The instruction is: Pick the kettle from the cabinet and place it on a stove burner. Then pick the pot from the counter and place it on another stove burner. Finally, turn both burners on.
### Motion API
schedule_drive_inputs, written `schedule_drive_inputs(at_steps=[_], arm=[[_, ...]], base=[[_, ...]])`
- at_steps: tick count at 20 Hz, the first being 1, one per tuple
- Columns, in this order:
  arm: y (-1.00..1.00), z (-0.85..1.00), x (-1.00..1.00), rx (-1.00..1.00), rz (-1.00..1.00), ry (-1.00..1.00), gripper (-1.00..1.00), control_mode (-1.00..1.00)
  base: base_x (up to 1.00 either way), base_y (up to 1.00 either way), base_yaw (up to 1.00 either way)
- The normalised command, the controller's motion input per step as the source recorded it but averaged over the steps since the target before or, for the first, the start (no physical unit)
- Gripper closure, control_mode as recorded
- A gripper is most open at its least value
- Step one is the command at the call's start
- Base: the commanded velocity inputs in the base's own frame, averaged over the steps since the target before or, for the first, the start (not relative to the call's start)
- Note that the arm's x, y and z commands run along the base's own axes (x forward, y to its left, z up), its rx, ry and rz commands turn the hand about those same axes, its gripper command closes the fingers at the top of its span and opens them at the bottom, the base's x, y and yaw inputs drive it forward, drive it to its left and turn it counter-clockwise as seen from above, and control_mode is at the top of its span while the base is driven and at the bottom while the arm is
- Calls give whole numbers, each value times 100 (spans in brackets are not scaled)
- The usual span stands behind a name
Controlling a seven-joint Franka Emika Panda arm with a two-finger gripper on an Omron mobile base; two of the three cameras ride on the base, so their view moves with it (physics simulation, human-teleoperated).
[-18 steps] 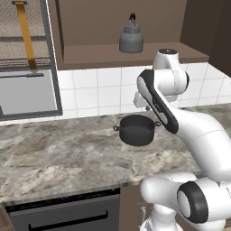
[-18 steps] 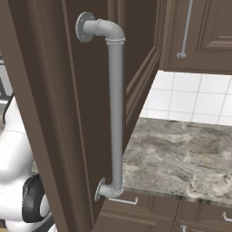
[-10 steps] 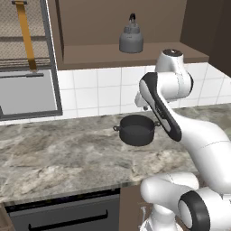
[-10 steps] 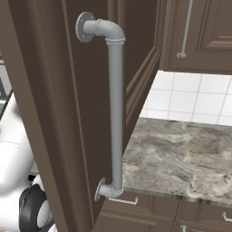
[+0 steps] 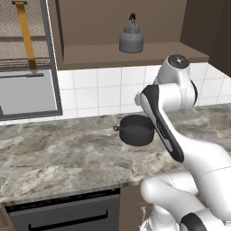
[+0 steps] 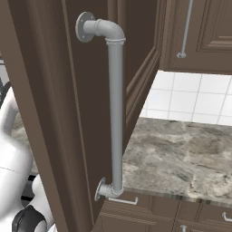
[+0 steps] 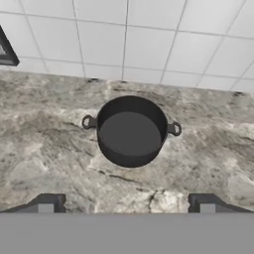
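The grey kettle (image 5: 131, 39) with its black arched handle stands on the floor of the dark brown wall cabinet (image 5: 103, 56). Below it, the wide charcoal pot (image 5: 135, 130) sits on the marbled counter (image 5: 54, 153), close to the white tiles. In the hand view the pot (image 7: 131, 131) lies ahead, empty, with its two loop handles pointing left and right. My gripper (image 7: 128, 204) is open above the counter (image 7: 44, 163), short of the pot, its fingertips (image 7: 49, 202) wide apart with nothing between them. The stove burners are out of view.
An open dark cabinet door with a grey pipe handle (image 6: 115, 113) stands close on my right. A grey framed appliance (image 5: 27, 90) hangs at the left against the tiles. A dark appliance front (image 5: 63, 216) sits under the counter edge.
My arm's upper joints have shifted slightly to the right. The kettle and the pot have not moved.
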Motion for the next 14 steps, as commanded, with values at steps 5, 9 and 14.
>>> schedule_drive_inputs(at_steps=[5, 9, 14], arm=[[12, 44, 0, -2, -4, -19, -100, -100], [4, 45, 0, 0, -2, -15, -100, -100], [2, 45, 1, 0, -2, -17, -100, -100]], base=[[0, 0, 0], [0, 0, 0], [0, 0, 0]])
